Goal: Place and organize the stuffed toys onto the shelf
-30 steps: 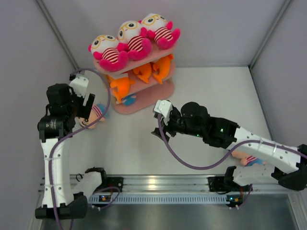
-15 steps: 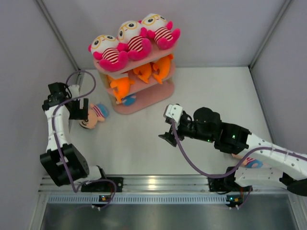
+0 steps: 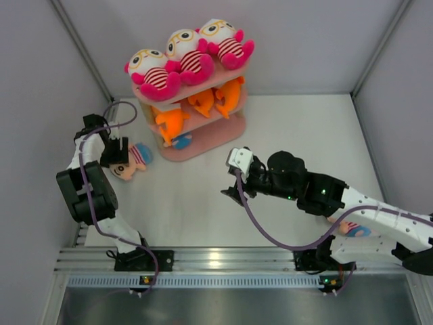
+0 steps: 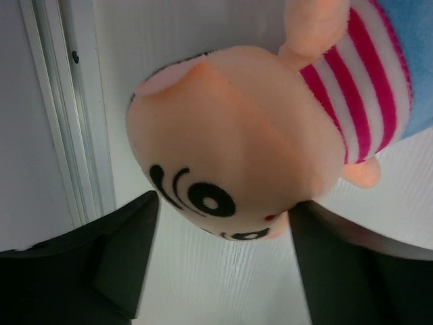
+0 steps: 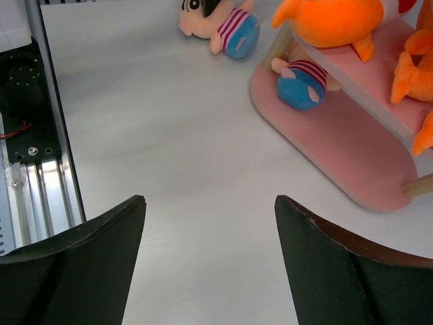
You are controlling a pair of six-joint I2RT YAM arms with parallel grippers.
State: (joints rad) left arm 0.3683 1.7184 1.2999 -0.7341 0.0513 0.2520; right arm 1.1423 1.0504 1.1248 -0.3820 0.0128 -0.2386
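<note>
The pink shelf (image 3: 206, 144) stands at the back, with three white-faced stuffed toys (image 3: 184, 54) on its top board and orange sharks (image 3: 203, 103) on the middle one. A striped peach doll (image 3: 180, 142) lies on the bottom board. Another peach-faced doll (image 3: 132, 161) lies on the table left of the shelf. My left gripper (image 3: 116, 157) is down at its head. In the left wrist view the head (image 4: 230, 135) sits between the wide-apart fingers (image 4: 115, 257), so the left gripper (image 4: 224, 203) is open. My right gripper (image 5: 210, 203) hovers open and empty over the table.
A third striped doll (image 3: 353, 229) lies partly hidden under my right arm near the front right. Walls close in the table on the left, back and right. The metal rail (image 3: 216, 261) runs along the front edge.
My left arm has folded down from a raised pose, bringing its fingers to either side of the doll's head. The right arm has shifted slightly toward the front.
</note>
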